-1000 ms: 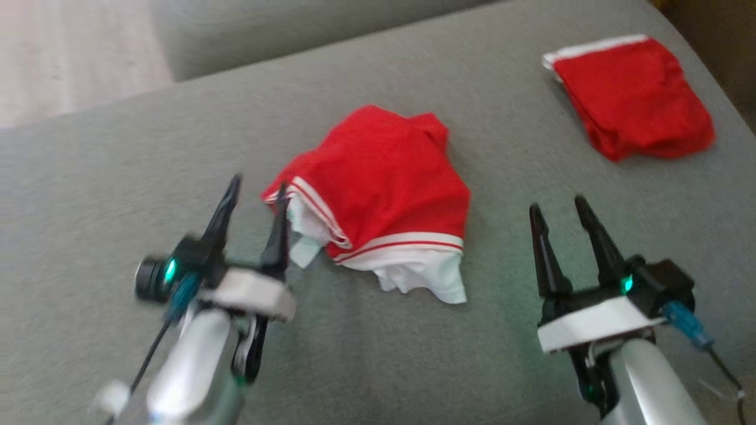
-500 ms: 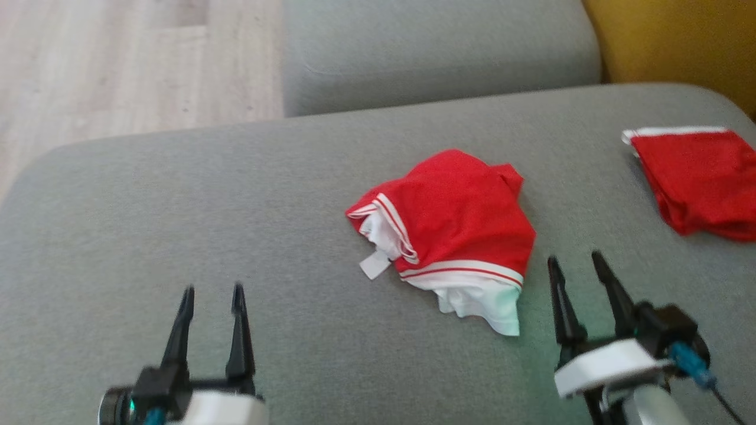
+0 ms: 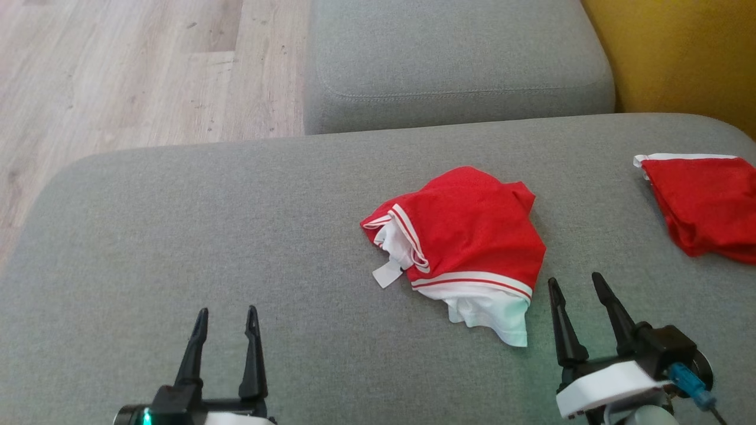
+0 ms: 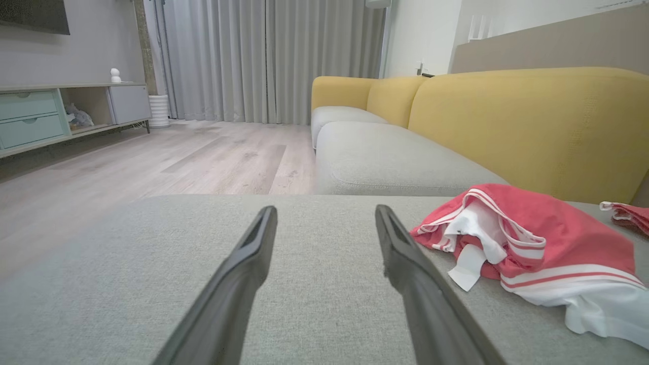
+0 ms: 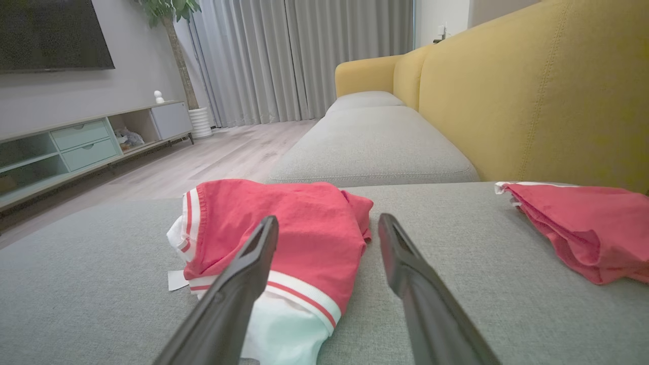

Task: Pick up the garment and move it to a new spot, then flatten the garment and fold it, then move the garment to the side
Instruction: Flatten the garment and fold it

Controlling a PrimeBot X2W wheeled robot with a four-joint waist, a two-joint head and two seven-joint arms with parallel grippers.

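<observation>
Right of the middle of the grey sofa cushion (image 3: pixel 177 236) lie the red shorts (image 3: pixel 472 236), crumpled, with white striped hems, white lining and a small white label sticking out on their left side. Just beside their near right corner is the right tool (image 3: pixel 574 277), fingers spread, not touching the cloth. The left tool (image 3: pixel 228 309) is near the cushion's front edge, well apart from the shorts, also spread and holding nothing. A second red garment (image 3: pixel 706 206), folded, lies at the right edge.
</observation>
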